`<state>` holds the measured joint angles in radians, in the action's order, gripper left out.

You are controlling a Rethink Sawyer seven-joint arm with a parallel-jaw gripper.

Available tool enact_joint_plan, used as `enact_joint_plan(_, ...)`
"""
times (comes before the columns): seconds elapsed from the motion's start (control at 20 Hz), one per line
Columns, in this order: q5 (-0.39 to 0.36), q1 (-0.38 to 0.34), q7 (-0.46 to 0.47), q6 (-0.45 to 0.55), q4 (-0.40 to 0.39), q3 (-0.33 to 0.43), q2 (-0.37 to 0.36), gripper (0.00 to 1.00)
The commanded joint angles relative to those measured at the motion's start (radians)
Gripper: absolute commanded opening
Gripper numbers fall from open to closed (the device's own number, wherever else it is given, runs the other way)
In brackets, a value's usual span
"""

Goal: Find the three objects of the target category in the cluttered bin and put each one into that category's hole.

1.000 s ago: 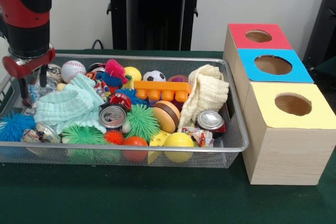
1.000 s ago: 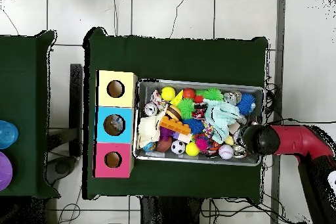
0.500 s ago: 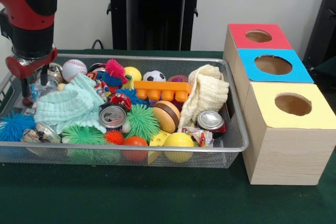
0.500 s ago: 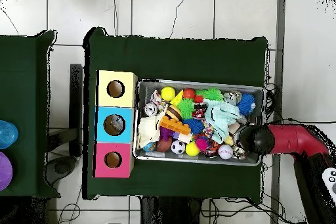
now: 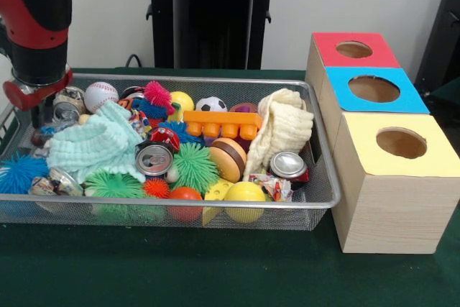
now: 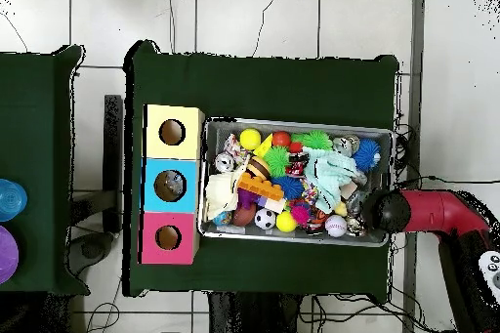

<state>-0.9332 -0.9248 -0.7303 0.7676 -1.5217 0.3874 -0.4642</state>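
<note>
Bin (image 5: pixel 215 83): silver mesh tray on green table (image 5: pixel 215 278), packed full; three boxes just beside its end.
Boxes: red (image 5: pixel 353 49), blue (image 5: pixel 374 89), yellow (image 5: pixel 399 144), one round hole in each top.
Packets: one with multicoloured contents at front rim (image 5: pixel 273 186), wedged between yellow ball (image 5: pixel 244 192) and can (image 5: pixel 289 165); a crushed can, not a packet, at the opposite front corner (image 5: pixel 52 183), beside blue spiky ball (image 5: pixel 18 172). Other two not made out; possibly something clear and bluish under the arm, too hidden to say.
Gripper: over the bin's far corner, at the end away from the boxes, hidden below the red wrist (image 5: pixel 32 90); cannot tell whether spread or closed, or holding anything.
Handling, judged: light, soft, slippery film; crushes and slides under a pinch. Contents loose, likely to shift.
Hold, judged: across the bunched middle or a crimped end seam, not the flat face. Front-rim packet pinned by neighbours, so lift straight up.
Risk, judged: catching cream cloth (image 5: pixel 284 131) or the can along with it.
</note>
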Motion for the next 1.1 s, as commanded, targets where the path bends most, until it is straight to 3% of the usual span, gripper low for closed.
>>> enact_joint_plan(0.05, -0.028, -0.036, 0.194, 0.055, 0.035, 0.011, 0.077, 0.00)
enact_joint_plan(0.2, 0.000, -0.054, 0.163, 0.066, 0.038, 0.008, 0.078, 0.00)
enact_joint_plan(0.4, 0.017, -0.075, 0.203, 0.051, 0.001, 0.042, 0.094, 0.00)
enact_joint_plan(0.75, 0.043, -0.050, 0.136, 0.019, -0.014, 0.071, 0.093, 0.00)
enact_joint_plan(0.85, 0.048, -0.054, 0.164, 0.017, -0.029, 0.088, 0.085, 0.00)
enact_joint_plan(0.95, 0.060, -0.050, 0.116, 0.003, -0.028, 0.085, 0.082, 0.00)
enact_joint_plan(1.1, 0.055, -0.063, 0.178, -0.025, -0.050, 0.126, 0.076, 0.00)
